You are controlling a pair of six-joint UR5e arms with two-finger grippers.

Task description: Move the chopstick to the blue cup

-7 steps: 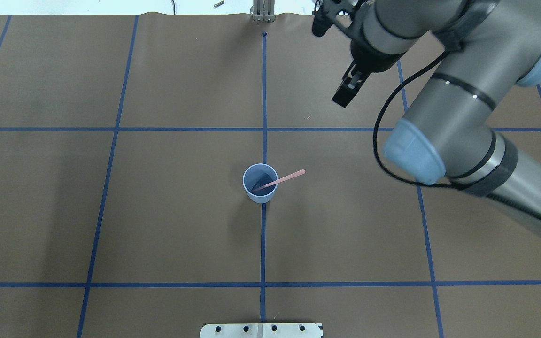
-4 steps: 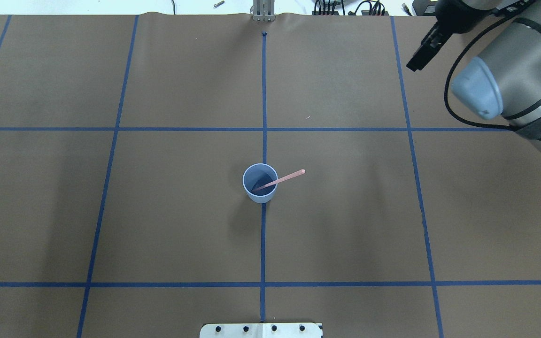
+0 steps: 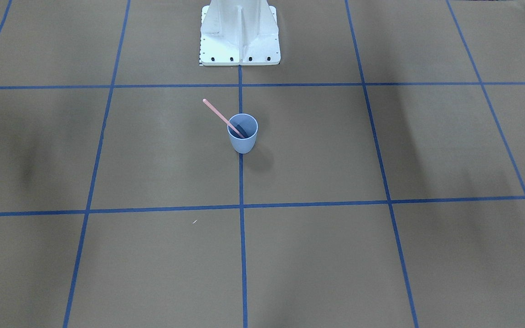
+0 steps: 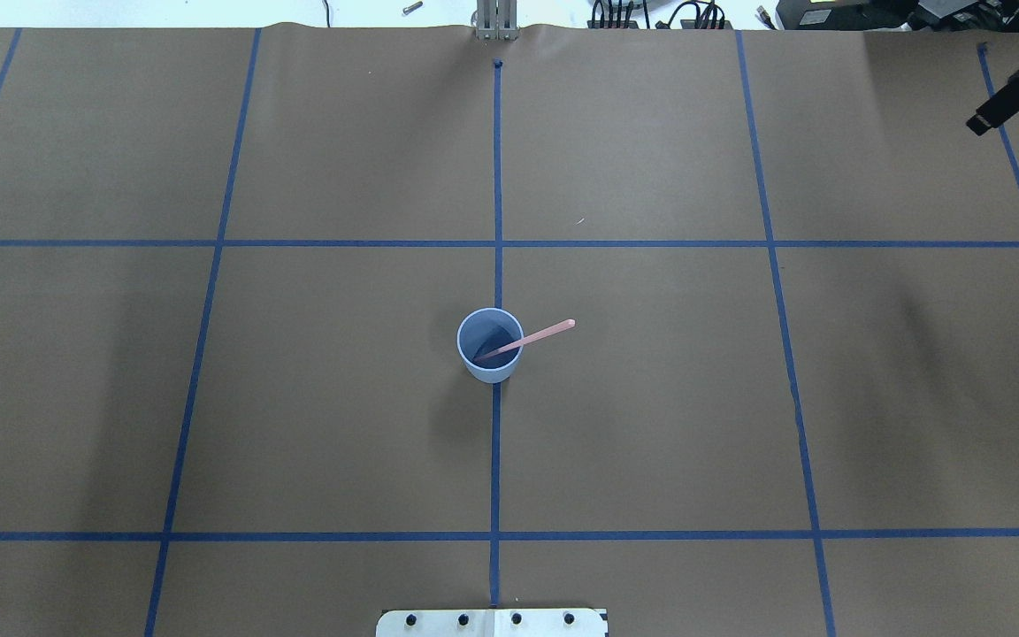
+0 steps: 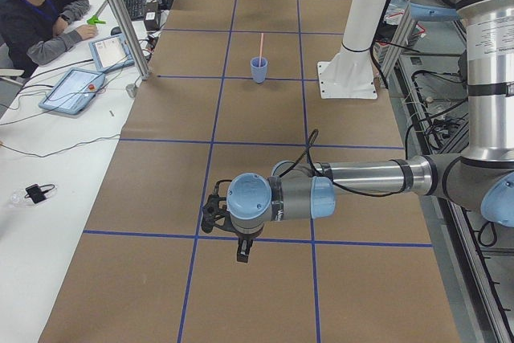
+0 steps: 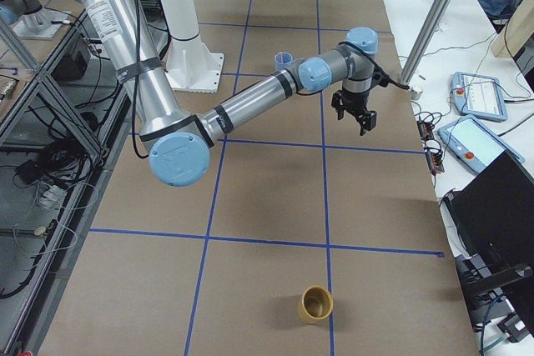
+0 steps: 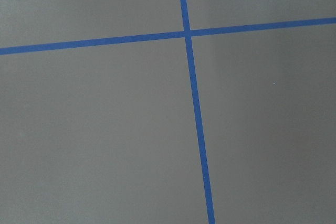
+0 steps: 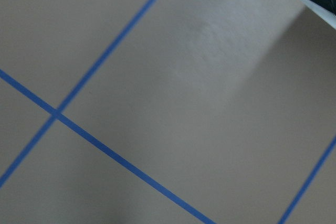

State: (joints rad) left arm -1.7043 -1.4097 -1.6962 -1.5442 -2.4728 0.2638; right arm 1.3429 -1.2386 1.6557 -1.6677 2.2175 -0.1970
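The blue cup (image 4: pixel 490 347) stands upright at the table's middle, on the centre tape line; it also shows in the front view (image 3: pixel 243 134) and the left view (image 5: pixel 259 70). The pale pink chopstick (image 4: pixel 534 337) stands in it, its tip inside and its upper end leaning over the rim toward my right side (image 3: pixel 217 113). My right gripper (image 4: pixel 1005 95) is far off at the table's back right edge, empty, jaws apart in the right view (image 6: pixel 355 116). My left gripper (image 5: pixel 242 248) hangs over the table's left end; it is empty, but I cannot tell whether its jaws are open or shut.
A tan cup (image 6: pixel 316 304) stands near the table's right end. The white robot pedestal (image 3: pixel 239 34) stands at the robot's side of the table. An operator (image 5: pixel 32 6) with tablets sits beyond the far side. Blue tape lines grid the brown table.
My right arm has swung away to the right, from above the table's back centre to the far right edge. The cup and chopstick have not moved.
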